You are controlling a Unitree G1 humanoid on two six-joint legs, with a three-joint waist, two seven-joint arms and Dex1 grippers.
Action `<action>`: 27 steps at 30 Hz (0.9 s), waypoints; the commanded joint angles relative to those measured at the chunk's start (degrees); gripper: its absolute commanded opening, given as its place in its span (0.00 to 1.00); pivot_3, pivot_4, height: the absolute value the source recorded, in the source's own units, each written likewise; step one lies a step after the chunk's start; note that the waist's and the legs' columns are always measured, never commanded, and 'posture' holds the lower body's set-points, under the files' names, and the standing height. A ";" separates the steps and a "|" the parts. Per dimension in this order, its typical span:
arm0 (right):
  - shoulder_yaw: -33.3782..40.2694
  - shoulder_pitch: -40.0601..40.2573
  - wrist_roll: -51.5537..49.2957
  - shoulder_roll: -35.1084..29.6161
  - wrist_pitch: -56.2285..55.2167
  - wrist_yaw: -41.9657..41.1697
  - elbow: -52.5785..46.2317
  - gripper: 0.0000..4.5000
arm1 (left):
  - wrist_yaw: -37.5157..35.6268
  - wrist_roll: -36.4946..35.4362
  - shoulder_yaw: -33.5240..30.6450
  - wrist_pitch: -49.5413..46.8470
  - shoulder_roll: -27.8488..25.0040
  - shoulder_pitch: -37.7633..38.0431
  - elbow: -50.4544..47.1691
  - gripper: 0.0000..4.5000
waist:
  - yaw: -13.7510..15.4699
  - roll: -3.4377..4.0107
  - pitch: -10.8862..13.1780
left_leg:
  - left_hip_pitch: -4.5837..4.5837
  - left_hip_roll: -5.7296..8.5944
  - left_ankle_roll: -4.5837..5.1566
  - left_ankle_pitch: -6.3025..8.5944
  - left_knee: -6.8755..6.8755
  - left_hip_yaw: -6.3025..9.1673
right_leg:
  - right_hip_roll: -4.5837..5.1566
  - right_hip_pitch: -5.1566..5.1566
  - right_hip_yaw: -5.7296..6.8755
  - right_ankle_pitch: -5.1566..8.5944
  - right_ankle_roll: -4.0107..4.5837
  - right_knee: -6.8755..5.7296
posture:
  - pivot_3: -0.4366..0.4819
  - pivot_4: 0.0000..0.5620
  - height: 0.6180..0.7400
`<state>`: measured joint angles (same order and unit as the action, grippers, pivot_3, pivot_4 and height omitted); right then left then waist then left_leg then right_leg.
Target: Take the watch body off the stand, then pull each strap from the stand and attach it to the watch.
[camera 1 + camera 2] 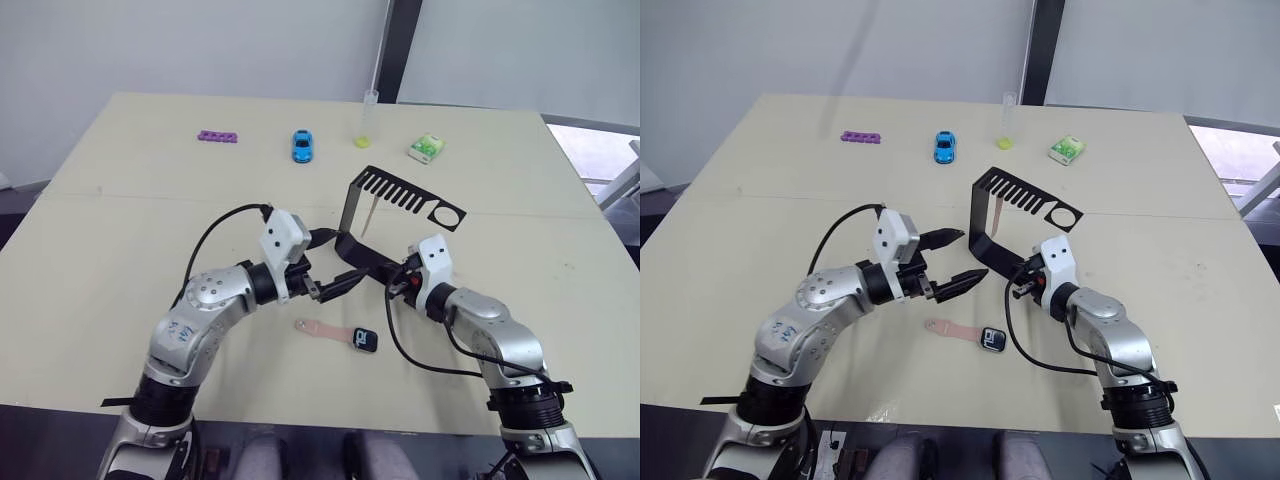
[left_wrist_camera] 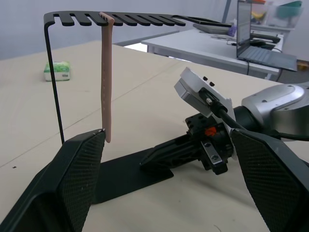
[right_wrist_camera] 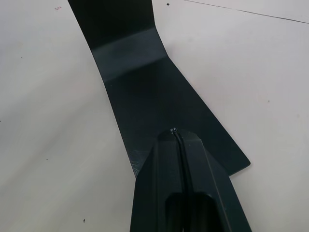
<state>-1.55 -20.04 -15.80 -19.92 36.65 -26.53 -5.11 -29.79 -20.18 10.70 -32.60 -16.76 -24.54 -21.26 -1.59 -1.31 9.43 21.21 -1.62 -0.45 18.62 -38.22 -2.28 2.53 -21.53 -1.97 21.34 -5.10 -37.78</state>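
The black stand (image 1: 352, 200) sits mid-table, its comb arm ending in a ring hole (image 1: 447, 214). One pale pink strap (image 2: 106, 77) hangs from a comb slot. The watch body (image 1: 365, 339) lies on the table in front of the stand with the other strap (image 1: 320, 329) joined to its left side. My left gripper (image 1: 974, 253) is open and hovers left of the stand base, above the watch, facing the hanging strap. My right gripper (image 3: 174, 131) is shut, its tip resting on the stand's flat base (image 3: 145, 82).
Along the far side of the table lie a purple block strip (image 1: 218, 136), a blue toy car (image 1: 302, 146), an upright clear tube with a yellow bottom (image 1: 367, 120) and a green-white box (image 1: 427, 149). A laptop (image 2: 260, 38) stands on another table beyond.
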 commanded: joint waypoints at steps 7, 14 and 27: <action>0.44 1.46 0.73 -0.16 4.00 1.61 0.91 0.00 | 8.63 11.47 4.25 9.88 7.62 -3.34 8.30 0.72 | 0.05 0.00 0.00 | 0.01 0.00 -0.01 -0.01 -0.01 0.00 | -0.01 0.00 0.00 0.00 0.00 0.03 | 0.48 0.27 1.00; 0.68 1.82 0.97 0.09 4.42 1.93 0.59 0.00 | 10.89 14.80 4.18 13.36 12.29 -6.88 16.17 0.72 | 0.09 -0.01 -0.01 | 0.02 0.00 0.00 0.00 0.00 0.00 | 0.00 0.00 0.01 0.00 0.00 0.04 | 0.48 0.27 1.00; 0.50 1.45 1.30 -0.23 4.21 1.87 0.69 0.00 | 13.69 18.57 3.27 18.51 18.21 -13.24 27.91 0.72 | 0.14 -0.01 -0.01 | 0.02 0.00 -0.01 -0.01 0.01 -0.01 | 0.00 0.00 0.01 0.00 0.00 0.07 | 0.48 0.27 1.00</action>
<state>-0.83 -19.94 -15.71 -19.68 38.81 -26.05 -6.35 -17.00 -2.11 14.44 -15.74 0.18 -36.25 6.21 -1.45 -1.32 9.42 21.23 -1.62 -0.46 18.61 -38.21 -2.28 2.53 -21.53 -1.96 21.34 -5.10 -37.71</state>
